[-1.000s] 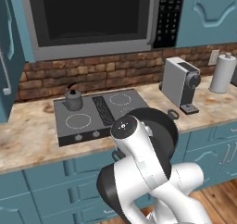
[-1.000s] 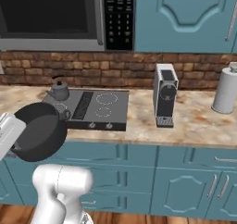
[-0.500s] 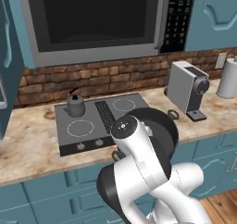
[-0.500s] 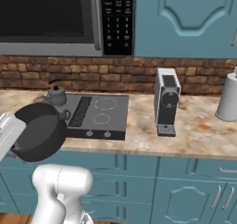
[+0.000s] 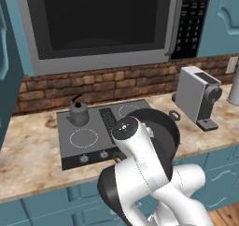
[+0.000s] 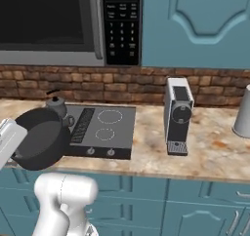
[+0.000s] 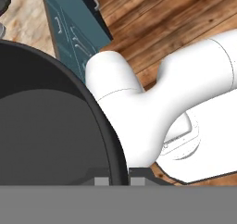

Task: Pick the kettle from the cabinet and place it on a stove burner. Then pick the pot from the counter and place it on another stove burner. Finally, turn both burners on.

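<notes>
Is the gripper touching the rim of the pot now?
Touching. In the hand view, the gripper has its two fingertips closed on either side of the pot rim, with no gap showing.

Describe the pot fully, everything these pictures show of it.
The pot is wide, low, round and dark grey, matte like metal, with a thin rim and an empty, slightly lighter bottom. One small loop handle sticks out at its far side in the left base view. It is off the counter, carried tilted in front of the cooktop, its open side turned up and sideways. The hand grips its rim, one fingertip on each side of the wall. Nothing else touches it.
</notes>
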